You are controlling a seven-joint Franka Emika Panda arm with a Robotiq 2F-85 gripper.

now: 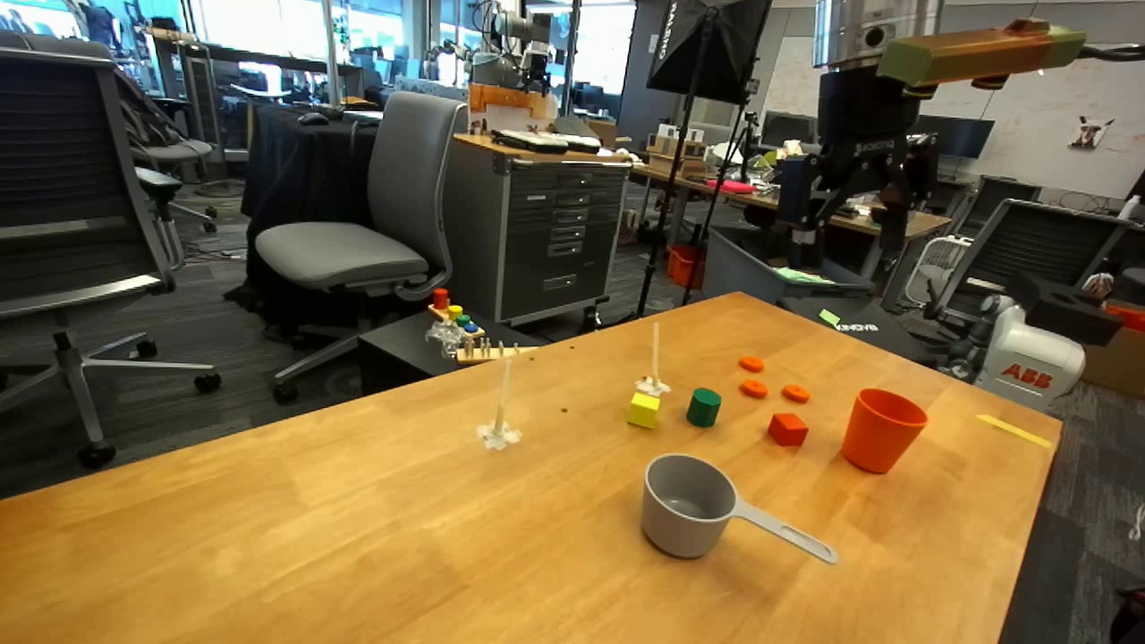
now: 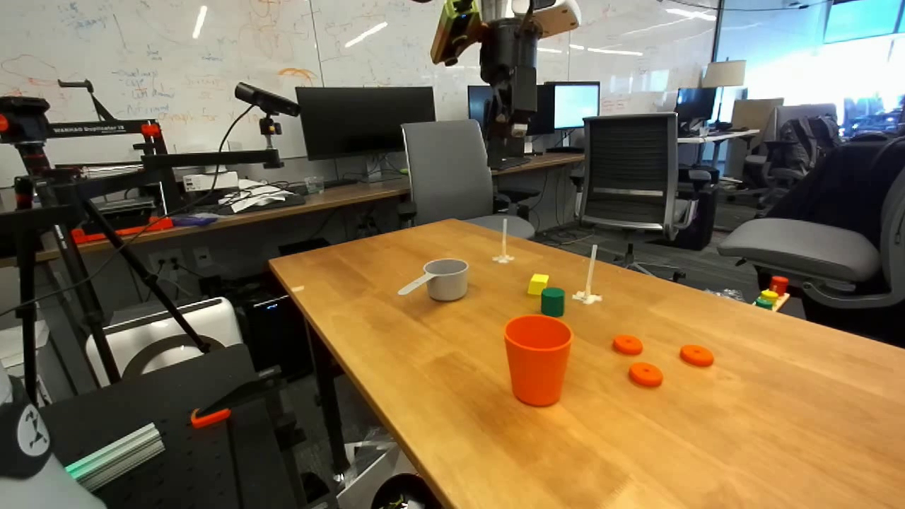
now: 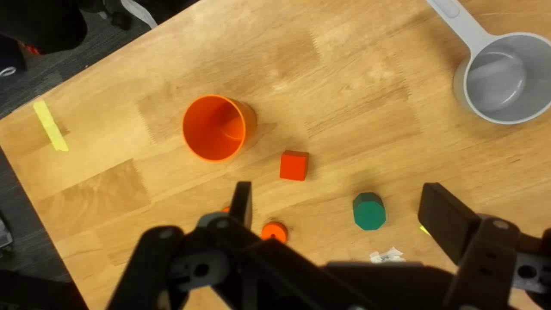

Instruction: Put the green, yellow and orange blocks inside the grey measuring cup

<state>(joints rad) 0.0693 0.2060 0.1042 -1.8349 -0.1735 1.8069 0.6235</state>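
In an exterior view: grey measuring cup [image 1: 684, 534] upright on the worktop [image 1: 358, 537], handle toward 4 o'clock, no block visible inside; yellow block [image 1: 643, 410] at its 11, green block [image 1: 704, 408] at 12, orange-red block [image 1: 788, 429] at 2, which I take as the task's orange one. Three orange discs [image 1: 753, 388] sit around 1, so mixing up "orange" targets is possible. A thin stick [image 1: 655, 353] stands near the yellow block; a low approach could bump it. In an exterior view: orange cup [image 2: 537, 371] likely hides the orange-red block; a reach judged from here could clip the cup. Wrist view: end effector [image 3: 338, 209] has fingers spread wide, nothing held; green block shows between them, orange-red block at its 10. Yellow block mostly hidden by a finger, so a blind descent might strike it. Grey measuring cup at green's 1 to 2, cut by the edge; catching its rim or handle could tip it.
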